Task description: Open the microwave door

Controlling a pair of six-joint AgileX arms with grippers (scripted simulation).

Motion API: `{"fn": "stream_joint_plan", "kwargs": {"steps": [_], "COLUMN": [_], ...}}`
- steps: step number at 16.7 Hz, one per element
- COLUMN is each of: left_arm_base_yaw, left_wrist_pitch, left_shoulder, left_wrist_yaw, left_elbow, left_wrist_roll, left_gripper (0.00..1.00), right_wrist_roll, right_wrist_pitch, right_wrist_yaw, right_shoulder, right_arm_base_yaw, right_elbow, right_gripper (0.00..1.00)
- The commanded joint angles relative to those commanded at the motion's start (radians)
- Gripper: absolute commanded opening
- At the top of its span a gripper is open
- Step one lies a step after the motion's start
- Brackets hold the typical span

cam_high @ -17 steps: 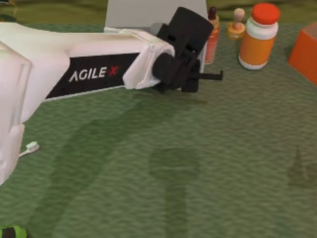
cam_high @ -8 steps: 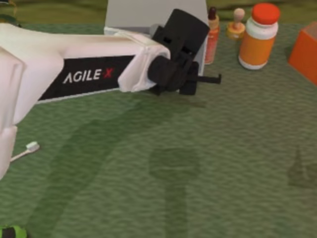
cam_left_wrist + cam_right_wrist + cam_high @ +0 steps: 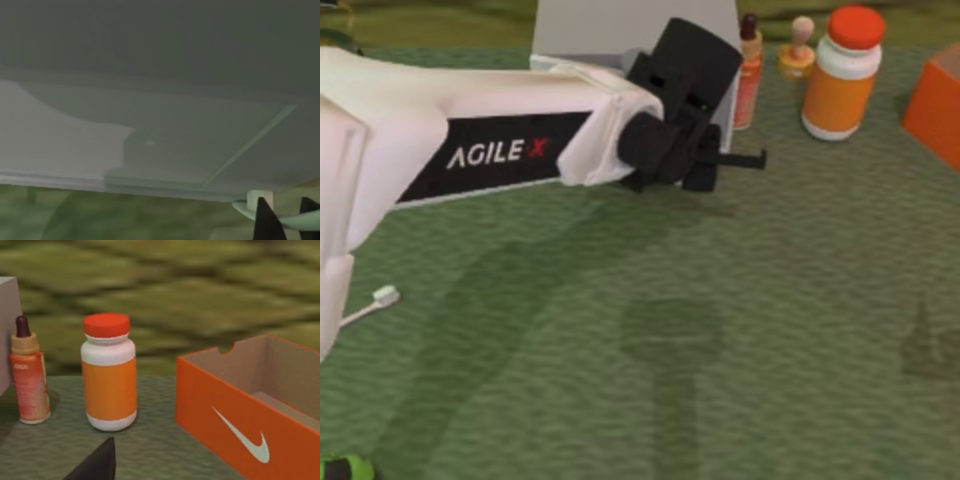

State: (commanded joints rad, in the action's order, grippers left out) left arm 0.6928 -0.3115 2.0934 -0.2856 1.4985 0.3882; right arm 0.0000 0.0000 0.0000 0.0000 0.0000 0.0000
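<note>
The light-grey microwave [image 3: 620, 25] stands at the table's back, mostly hidden by my left arm. My left gripper [image 3: 755, 158] is at its front right corner, one black finger pointing right. In the left wrist view the microwave door [image 3: 150, 140] fills the picture as a flat grey panel. Its pale handle [image 3: 260, 196] runs between my left gripper's [image 3: 287, 220] two dark fingertips, which stand close together on it. My right arm is out of the top view; only one dark fingertip [image 3: 102, 462] shows in its wrist view.
Right of the microwave stand a dropper bottle [image 3: 748, 70], a small wooden figure [image 3: 798, 50] and an orange pill bottle with a red cap [image 3: 840, 75]. An open orange shoe box [image 3: 935, 100] sits at the far right. A toothbrush [image 3: 375, 300] lies at the left.
My left arm and gripper shifted slightly to the left between one second and half a second ago, then held still.
</note>
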Motion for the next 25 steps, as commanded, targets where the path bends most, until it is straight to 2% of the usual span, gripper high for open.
{"fn": "stream_joint_plan", "kwargs": {"steps": [14, 25], "left_arm_base_yaw": [0.0, -0.006], "left_wrist_pitch": [0.0, 0.026], "left_shoulder": [0.0, -0.027], "left_wrist_yaw": [0.0, 0.027], "left_elbow": [0.0, -0.043], "left_wrist_roll": [0.0, -0.036], "left_gripper": [0.0, 0.0], "right_wrist_roll": [0.0, 0.0], "right_wrist_pitch": [0.0, 0.0], "right_wrist_yaw": [0.0, 0.0], "right_shoulder": [0.0, 0.0], "right_arm_base_yaw": [0.0, 0.0], "right_elbow": [0.0, 0.0], "right_gripper": [1.0, 1.0]}}
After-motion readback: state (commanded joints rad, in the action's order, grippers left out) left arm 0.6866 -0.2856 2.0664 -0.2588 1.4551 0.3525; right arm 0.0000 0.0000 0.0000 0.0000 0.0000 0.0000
